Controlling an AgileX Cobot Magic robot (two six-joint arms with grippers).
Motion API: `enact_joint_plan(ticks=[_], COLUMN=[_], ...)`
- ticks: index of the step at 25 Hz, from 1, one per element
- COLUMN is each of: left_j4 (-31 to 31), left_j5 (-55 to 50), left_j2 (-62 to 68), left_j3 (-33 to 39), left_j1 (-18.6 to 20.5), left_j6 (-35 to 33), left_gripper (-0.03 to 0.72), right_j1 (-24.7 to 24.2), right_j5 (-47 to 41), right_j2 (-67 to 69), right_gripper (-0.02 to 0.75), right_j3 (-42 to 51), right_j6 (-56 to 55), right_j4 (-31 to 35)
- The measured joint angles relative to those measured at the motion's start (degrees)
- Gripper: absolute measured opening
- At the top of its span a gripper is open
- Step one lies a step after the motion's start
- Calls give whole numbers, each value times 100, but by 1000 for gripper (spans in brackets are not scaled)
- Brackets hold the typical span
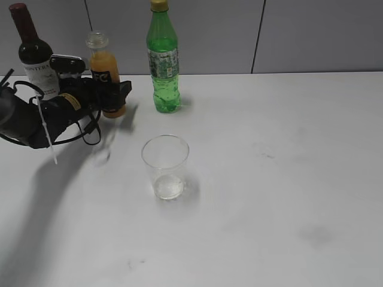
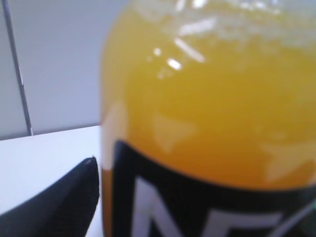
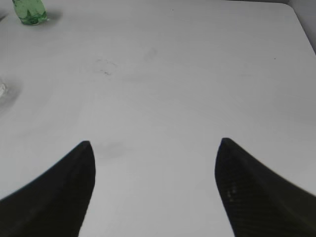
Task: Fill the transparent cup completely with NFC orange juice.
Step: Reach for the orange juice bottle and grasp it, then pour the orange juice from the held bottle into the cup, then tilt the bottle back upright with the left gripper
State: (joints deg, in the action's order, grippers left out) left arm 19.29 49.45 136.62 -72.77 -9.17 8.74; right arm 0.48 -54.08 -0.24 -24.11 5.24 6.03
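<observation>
Far left of the exterior frame: your left pincer (image 1: 115, 95) sits at the NFC orange juice bottle (image 1: 106, 75), fingers on either side of its black label band. The left wrist view is filled by the bottle's orange body, with one dark finger (image 2: 69, 202) showing at lower left just beside it. Whether the fingers actually press the bottle, you cannot tell from either view. The clear cap looks to be still on.

Behind it, upper left: a dark wine bottle (image 1: 33, 51). Right of the juice, upper centre: a green soda bottle (image 1: 163, 60). Both stand upright on the bench (image 1: 287, 179).

Centre frame: the transparent cup (image 1: 166, 166), upright and empty, well apart from the juice bottle.

Right wrist view: your right pincer (image 3: 154, 148) hangs spread wide over bare bench, gripping nothing.

Step in hand, as I judge it: securing the juice bottle. Nothing poured yet.

Next move likely calls for a firm hold, then getting the cap off, probably with the right pincer, before carrying the bottle across and tipping it over the cup's rim.
</observation>
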Motion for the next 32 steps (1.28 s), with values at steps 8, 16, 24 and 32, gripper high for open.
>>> enact_joint_plan(ticks=[8, 16, 24, 32], left_j4=[23, 70, 422, -283], left_j5=[177, 224, 105, 80], left_j2=[5, 12, -247, -1408], left_j3=[0, 0, 292, 1774], left_j1=[0, 0, 0, 0], left_j6=[0, 0, 0, -696], left_gripper=[519, 463, 463, 463], right_j1=[0, 0, 0, 0], right_j5=[0, 0, 0, 0], right_j2=[0, 0, 0, 0], right_gripper=[587, 587, 587, 587], right_j3=[0, 0, 0, 0], right_j6=[0, 0, 0, 0], right_j4=[0, 0, 0, 0])
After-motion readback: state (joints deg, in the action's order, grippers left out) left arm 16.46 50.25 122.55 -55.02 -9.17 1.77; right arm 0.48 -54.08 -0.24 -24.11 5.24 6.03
